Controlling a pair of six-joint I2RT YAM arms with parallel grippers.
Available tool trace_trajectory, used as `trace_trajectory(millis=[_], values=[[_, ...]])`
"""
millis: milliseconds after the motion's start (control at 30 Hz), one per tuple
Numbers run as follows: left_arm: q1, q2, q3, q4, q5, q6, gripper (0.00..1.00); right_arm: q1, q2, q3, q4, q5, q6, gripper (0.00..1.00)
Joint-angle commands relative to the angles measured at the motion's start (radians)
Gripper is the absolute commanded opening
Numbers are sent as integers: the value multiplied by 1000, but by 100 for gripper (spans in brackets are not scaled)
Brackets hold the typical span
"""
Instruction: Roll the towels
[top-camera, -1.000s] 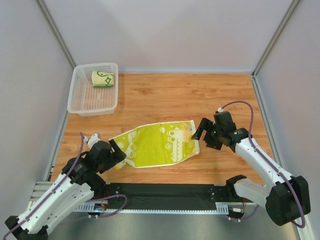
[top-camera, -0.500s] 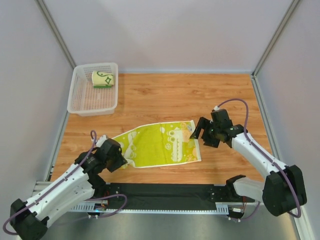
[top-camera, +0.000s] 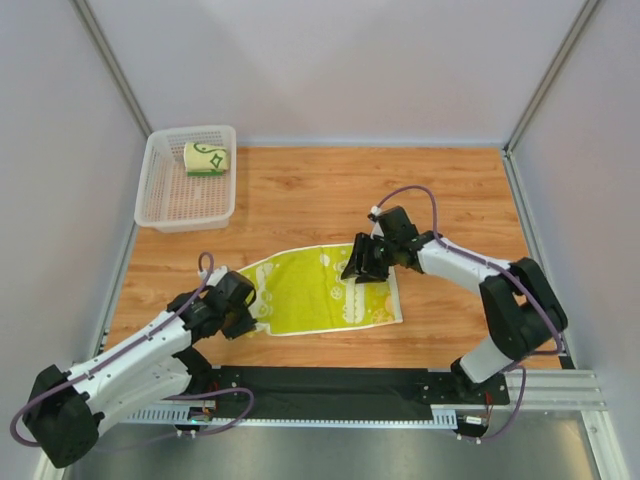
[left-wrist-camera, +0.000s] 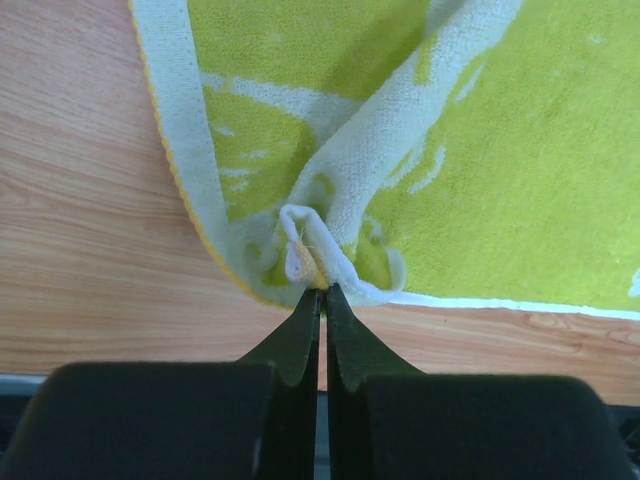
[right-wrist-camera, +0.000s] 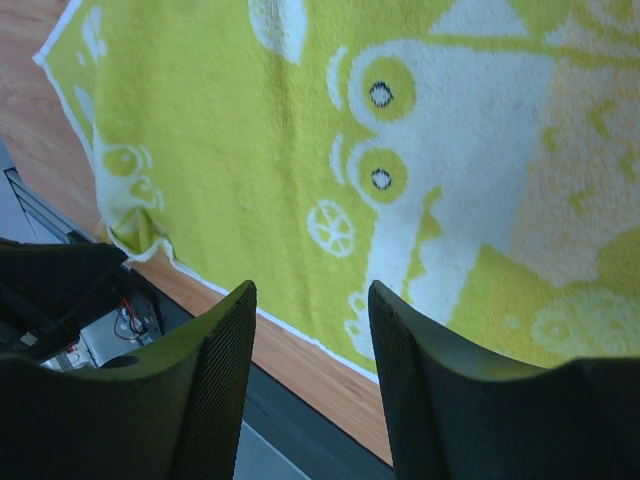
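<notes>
A yellow-green patterned towel (top-camera: 310, 290) lies spread flat on the wooden table. My left gripper (top-camera: 243, 302) is shut on its near left corner. In the left wrist view the fingertips (left-wrist-camera: 322, 292) pinch a bunched white fold of the towel (left-wrist-camera: 520, 180). My right gripper (top-camera: 362, 266) hovers over the towel's right part, open, with nothing between its fingers. The right wrist view shows that gripper (right-wrist-camera: 312, 300) above the towel (right-wrist-camera: 250, 150). A second towel (top-camera: 207, 158), cream with dark green lines, sits rolled in the basket.
The white mesh basket (top-camera: 185, 208) stands at the back left of the table. A black rail (top-camera: 330, 385) runs along the near edge between the arm bases. Grey walls close in the left, right and back sides.
My left gripper moved down to the towel's near left corner and shut on it. My right arm swung left from beside the towel's right edge to above it, its jaws narrowing.
</notes>
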Motion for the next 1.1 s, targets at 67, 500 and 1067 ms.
trace_trajectory(millis=[67, 500, 1067], values=[[-12, 43, 101, -46, -36, 65, 0, -35, 148, 60, 80, -26, -20, 50], [-65, 182, 266, -38, -57, 289, 5, -403, 179, -105, 100, 2, -12, 49], [-361, 500, 390, -152, -174, 143, 84, -370, -198, -13, -193, 121, -89, 75]])
